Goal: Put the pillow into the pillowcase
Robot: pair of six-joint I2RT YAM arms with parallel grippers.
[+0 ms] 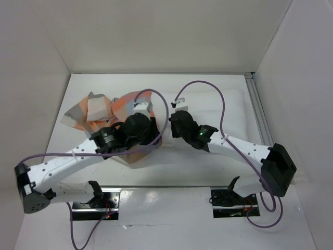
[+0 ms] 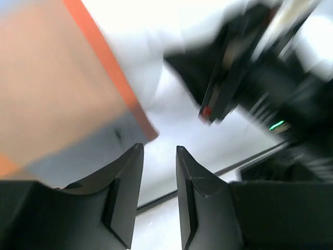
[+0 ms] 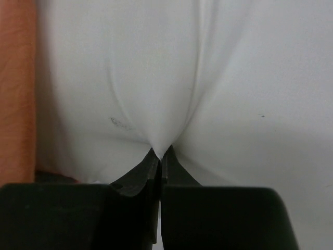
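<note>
- Right gripper [image 3: 158, 154]: fingers pressed together, pinching a fold of the pillow [image 3: 156, 78]; white fabric puckers up from the tips.
- Left gripper [image 2: 158, 150]: fingers a little apart, nothing between them, only pale surface seen through the gap.
- Orange panel of the pillowcase [image 2: 52, 78] sits just left of the left fingers; this view is blurred, so I cannot tell if they touch.
- Right wrist view: an orange strip of the pillowcase lies along the left edge, right beside the pinched white fabric.
- Top view: both wrists meet mid-table [image 1: 182, 166], the left one over the right end of the pillowcase, the right one just beside it.
- Pillowcase lies crumpled, left of centre, far half.
- Pillow lies to its right, white on white, outline hard to trace.
- Purple cables [image 1: 223, 104] loop over both arms.
</note>
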